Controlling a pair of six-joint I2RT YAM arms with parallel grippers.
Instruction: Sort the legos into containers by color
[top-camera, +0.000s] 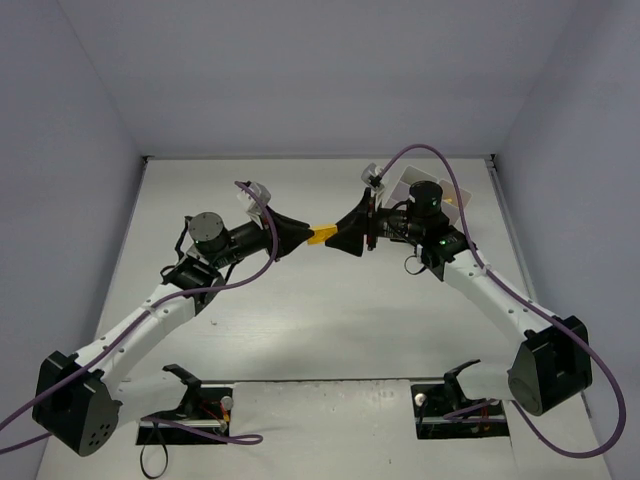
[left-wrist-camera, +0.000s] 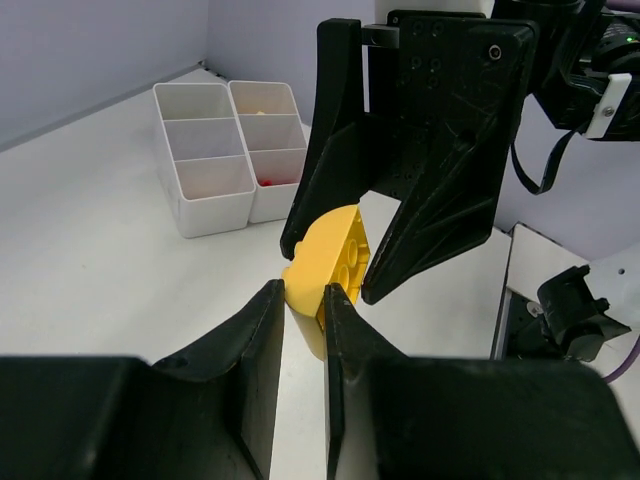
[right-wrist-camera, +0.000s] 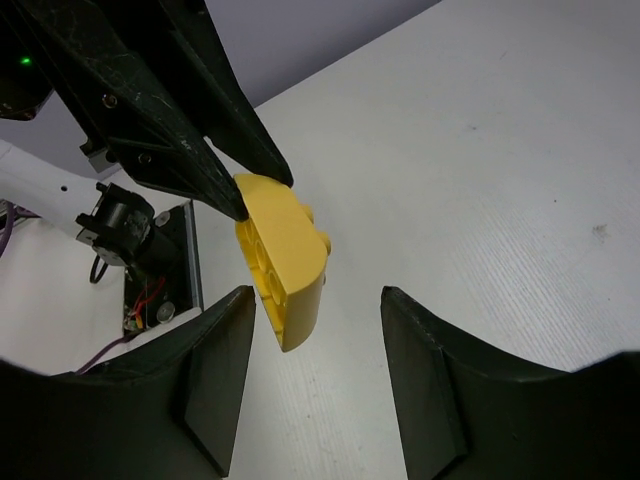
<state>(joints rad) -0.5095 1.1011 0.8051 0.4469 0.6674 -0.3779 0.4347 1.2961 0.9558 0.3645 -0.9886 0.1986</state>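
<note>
White table (top-camera: 300, 340): left jaws clamp yellow brick (left-wrist-camera: 330, 258); right jaws apart, seemingly not touching.

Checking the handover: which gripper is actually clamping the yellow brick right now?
The left gripper: it is shut on the yellow brick, while the right gripper stands open around it, not clamping.

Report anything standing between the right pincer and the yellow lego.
Nothing visible does. The left pincer pinches one end of the yellow lego, and the right pincer stands open with its fingers flanking the free end, only air between.
</note>
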